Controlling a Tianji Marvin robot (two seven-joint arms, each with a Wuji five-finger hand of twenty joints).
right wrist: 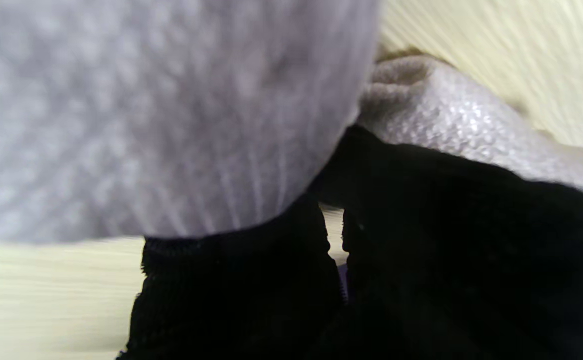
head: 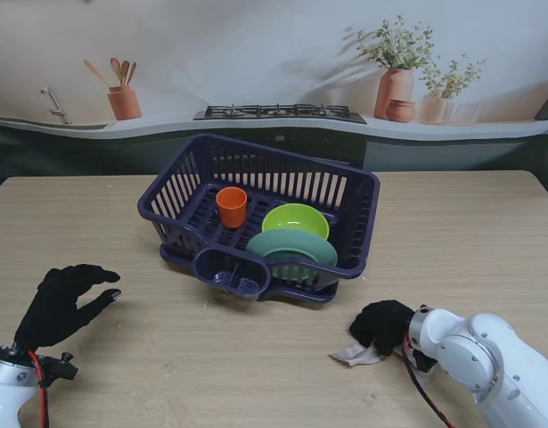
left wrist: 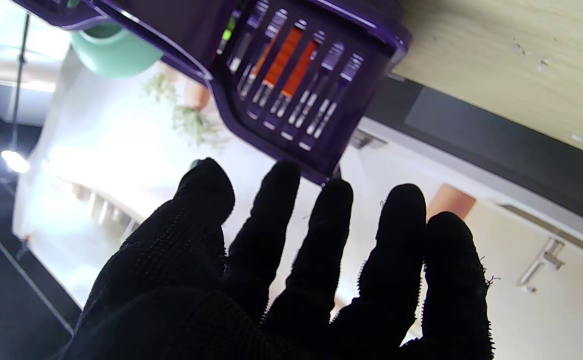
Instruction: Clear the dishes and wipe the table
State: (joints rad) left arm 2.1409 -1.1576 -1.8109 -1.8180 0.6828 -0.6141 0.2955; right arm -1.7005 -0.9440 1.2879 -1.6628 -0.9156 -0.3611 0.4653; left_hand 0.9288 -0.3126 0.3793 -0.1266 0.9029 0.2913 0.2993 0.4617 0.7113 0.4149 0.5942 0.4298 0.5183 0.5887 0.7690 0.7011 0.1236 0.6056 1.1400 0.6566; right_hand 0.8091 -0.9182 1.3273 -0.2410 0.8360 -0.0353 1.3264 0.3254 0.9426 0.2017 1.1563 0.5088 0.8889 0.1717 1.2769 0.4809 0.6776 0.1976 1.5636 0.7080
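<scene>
Two hands, right hand (head: 381,326) seemingly gripping cloth (head: 354,355), left hand (head: 61,305) spread

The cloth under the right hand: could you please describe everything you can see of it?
The cloth is a small pale grey-white rag with a knitted, waffle-like weave, clearest in the right wrist view. It lies crumpled on the wooden table, nearer to me than the purple dish rack and apart from it. The black-gloved right hand rests on top with fingers curled into it, so only a wrinkled corner shows at the hand's left and a bit more under the wrist. Nothing else touches it.
</scene>
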